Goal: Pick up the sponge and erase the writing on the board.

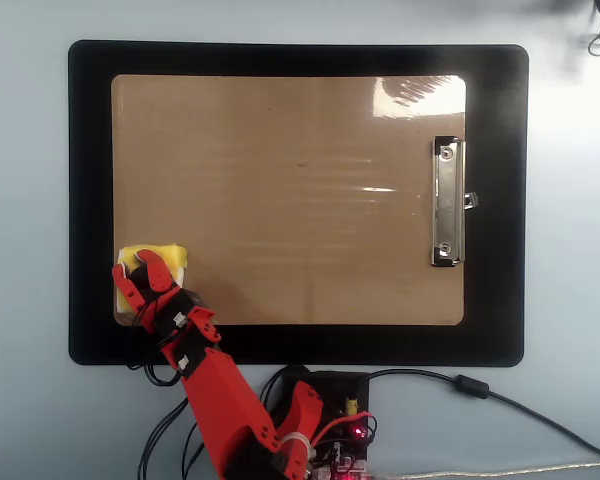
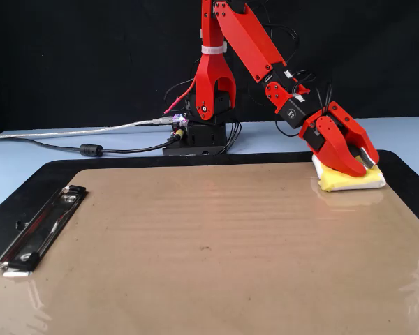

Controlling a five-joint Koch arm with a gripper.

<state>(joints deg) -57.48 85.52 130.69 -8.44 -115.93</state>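
While I look down from overhead, the sponge [image 1: 158, 258] sits at the board's [image 1: 300, 200] lower-left corner, and my gripper [image 1: 140, 272] has its fingers [image 1: 155, 268] spread narrowly, pressing onto it. From the fixed view, the gripper [image 2: 366, 162] rests on the sponge [image 2: 346, 181] at the board's [image 2: 195, 251] far right corner. I see no writing left.

Board [image 1: 300, 200]: tan hardboard under a glossy film, with bright glare patches and faint horizontal ripples. Clip [image 1: 446, 203]: polished silver metal, mirror-like. Mat [image 1: 90, 190]: smooth black, low sheen. Sponge [image 2: 349, 181]: soft yellow foam, matt, with a whitish edge. Gripper [image 2: 366, 164]: hard red plastic, semi-gloss. Surface [image 1: 570, 200]: pale blue, matt, smooth.
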